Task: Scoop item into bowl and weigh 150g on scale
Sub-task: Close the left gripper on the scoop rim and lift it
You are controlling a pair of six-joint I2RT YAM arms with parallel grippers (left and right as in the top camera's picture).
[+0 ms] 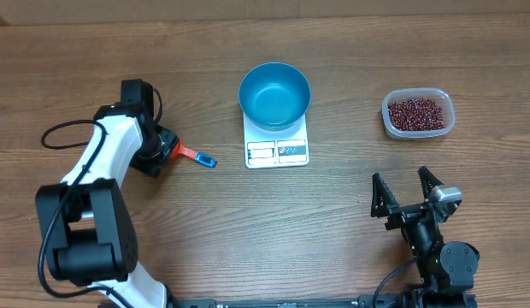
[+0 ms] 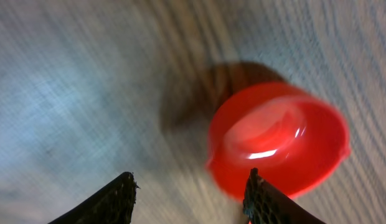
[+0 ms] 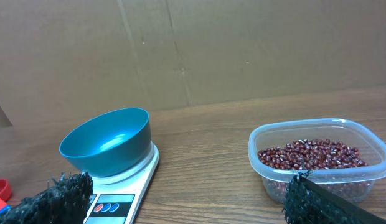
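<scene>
Left arm [image 1: 94, 184] reaches across the wood tabletop [image 1: 333, 248] toward the left-centre. Left hand [image 2: 190, 175] is down over the cup end of a red scoop [image 2: 277, 140]. The wrist view is motion-blurred, but its two fingers [image 2: 112, 202] stand apart with bare wood in the gap, so nothing is clamped. The red cup sits off to one side by one fingertip, and I cannot tell whether they touch. In the overhead view the scoop's handle [image 1: 197, 156] lies flat, sticking out from under the hand toward the scale, with a blue tip at its end. The handle is near the scale's front-left corner but clear of it. At centre, the blue bowl [image 1: 274, 94] sits upright on the back part of the white scale [image 1: 278, 152]. It overhangs the platform, and the display and buttons show in front of it. The bowl's interior shows only blue, no beans. To the right and well apart from the scale is a clear plastic tub [image 1: 389, 122] with the red-brown beans [image 1: 416, 112] piled inside. All the beans in view are in that tub. Right hand [image 1: 399, 174] is parked in front of the tub, near the tabletop's front edge. It is fully released with its fingers splayed wide and grasps nothing. Its wrist view looks out at the bowl, scale and tub.
</scene>
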